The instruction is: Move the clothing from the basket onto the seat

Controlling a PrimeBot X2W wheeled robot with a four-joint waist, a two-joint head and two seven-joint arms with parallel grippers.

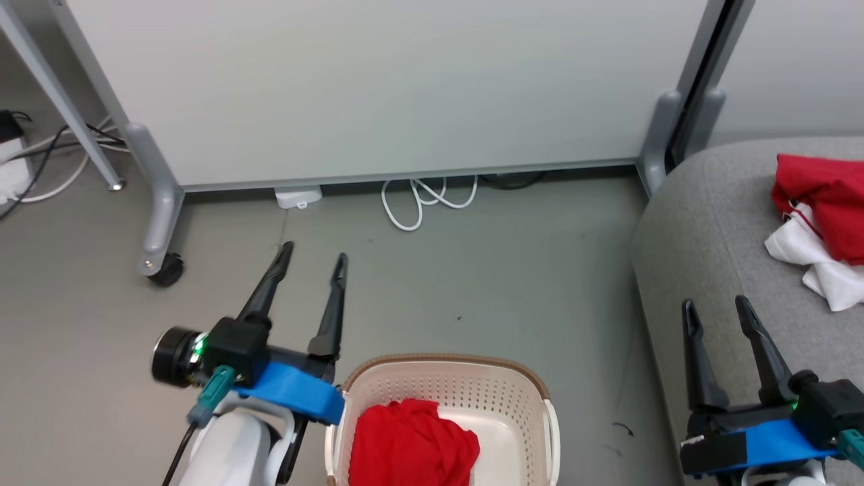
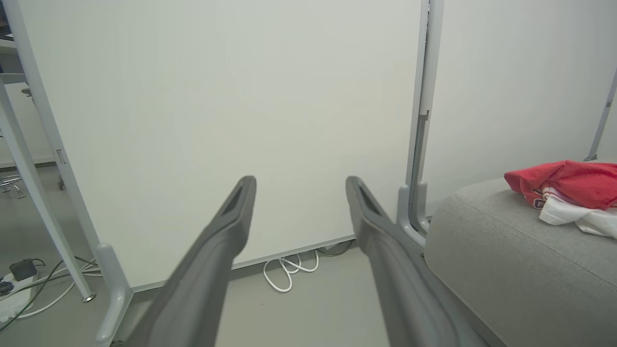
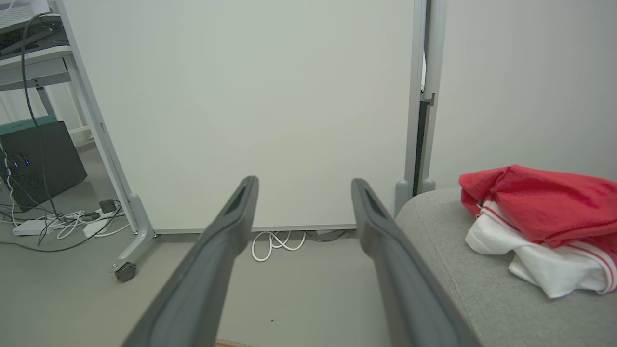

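Either side of basket (image 1: pixel 445 361), L end effector (image 1: pixel 314 252) & R end effector (image 1: pixel 714 303) hang open, ready for its red garment (image 1: pixel 408 442); 2nd garment (image 1: pixel 820 202) lies on seat (image 1: pixel 709 236).

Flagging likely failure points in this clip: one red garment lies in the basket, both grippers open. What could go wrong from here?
1. The red garment lies bunched at the left wall of the basket; the left gripper reaching down may catch the brown rim instead of cloth.
2. A shallow pinch may lift one fold only, so the rest drags over the rim and drops on the floor short of the seat.
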